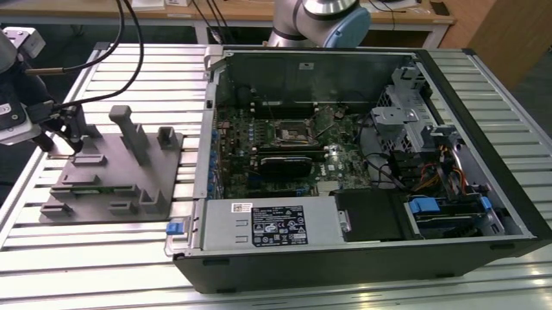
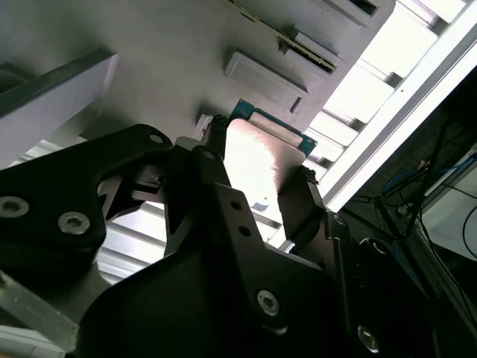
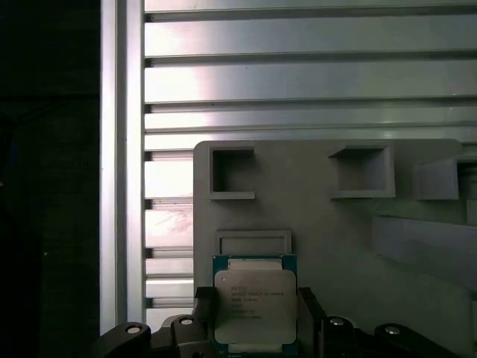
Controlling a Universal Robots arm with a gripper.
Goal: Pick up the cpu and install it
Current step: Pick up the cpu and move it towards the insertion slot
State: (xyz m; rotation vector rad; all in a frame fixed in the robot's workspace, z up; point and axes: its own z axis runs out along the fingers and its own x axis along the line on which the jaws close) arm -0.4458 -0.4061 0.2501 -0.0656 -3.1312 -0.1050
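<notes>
The slatted table [image 1: 86, 274] bears a grey holder plate [image 1: 82, 205] and a computer case [image 1: 345, 266]

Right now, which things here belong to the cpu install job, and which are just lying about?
Job: the cpu, gripped in the pincer; the dark socket on the motherboard inside the open computer case.
Lying about: grey holder blocks, power supply, drive bays, black cables.
</notes>
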